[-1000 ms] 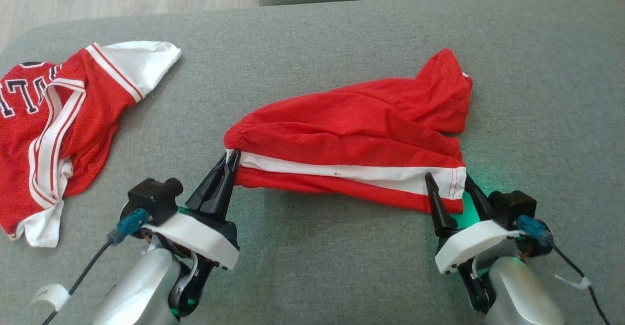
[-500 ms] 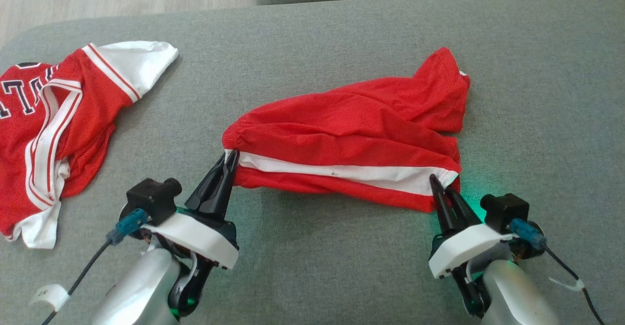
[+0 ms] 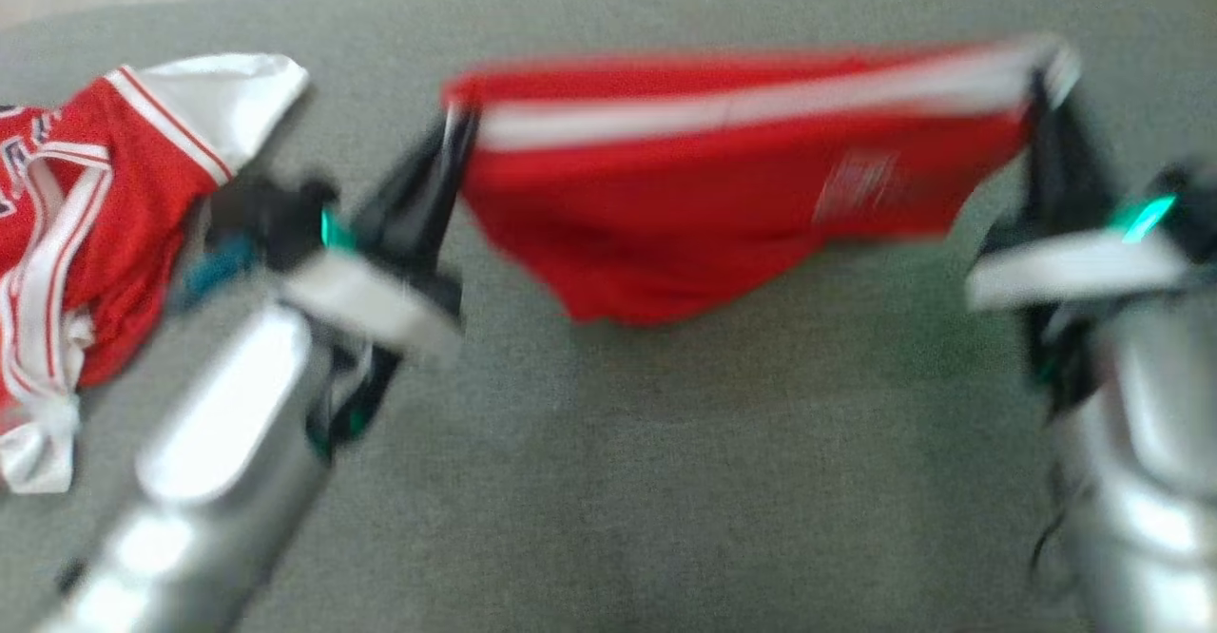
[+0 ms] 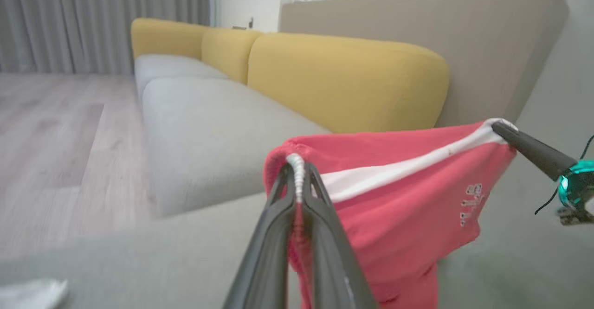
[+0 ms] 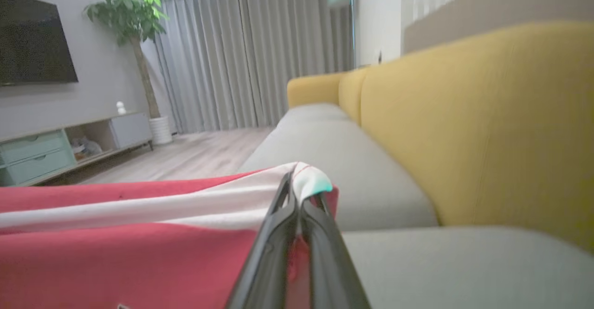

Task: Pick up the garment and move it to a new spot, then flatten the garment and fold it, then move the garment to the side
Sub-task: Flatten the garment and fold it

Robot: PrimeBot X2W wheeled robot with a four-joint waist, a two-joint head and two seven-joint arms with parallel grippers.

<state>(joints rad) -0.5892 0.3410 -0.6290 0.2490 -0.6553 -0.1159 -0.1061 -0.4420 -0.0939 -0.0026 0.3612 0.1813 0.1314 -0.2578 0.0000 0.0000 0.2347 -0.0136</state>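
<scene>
My left gripper and right gripper are each pinched tight on cloth, one at either top corner of the garment, well apart. That spread keeps the top edge taut, which I judge is the point of the hold: carried this way, the piece opens under its own weight and is easier to lay flat at a new spot. Below lies the grey seat cushion, the working surface. The red shorts hang between the two grips above its middle, sagging toward me, though the blur hides whether the lowest fold touches the fabric. A red and white jersey sits crumpled at the left edge, apart from the shorts. The white side stripe runs straight from grip to grip, and in both wrist views the fingers bite right on its ends. White print marks the right leg, turned sideways and too soft to read, while the jersey's dark letters are cut off by the frame
</scene>
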